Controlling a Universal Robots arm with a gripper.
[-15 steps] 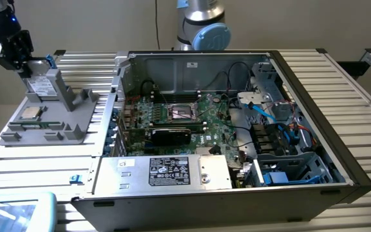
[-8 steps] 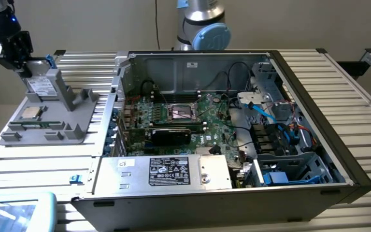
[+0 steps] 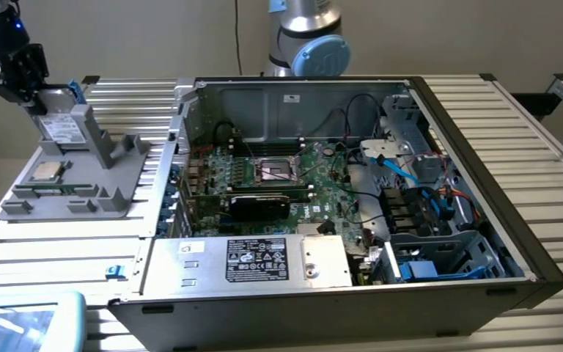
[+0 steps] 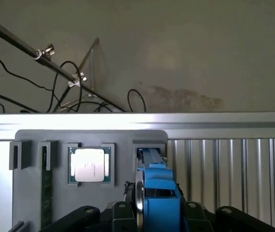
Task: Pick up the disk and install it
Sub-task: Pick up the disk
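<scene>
In the exterior view, the tool (image 3: 35, 97) hung over the far corner of the desk (image 3: 56, 249) on the exterior view's left. It was closed on the top edge of the disk (image 3: 61, 130). The disk stood upright on its edge in the tall slotted end of a grey holder (image 3: 105, 158), with its white label facing us and its blue frame showing along the top. A small silver chip (image 3: 47, 172) lay flat in the same holder, just in front of the disk. On the exterior view's right stood the opened computer case (image 3: 262, 103), well apart from the disk, with a silver box (image 3: 262, 258) at its near end.

In the wrist view, we looked down along the disk (image 4: 159, 186). The tool (image 4: 156, 212) had its black fingers (image 4: 120, 212) pressed against both sides of the blue frame. The disk's far end sat in the holder (image 4: 28, 193) slot, beside the chip (image 4: 90, 164), and the ribbed desk (image 4: 224, 164) lay alongside.
</scene>
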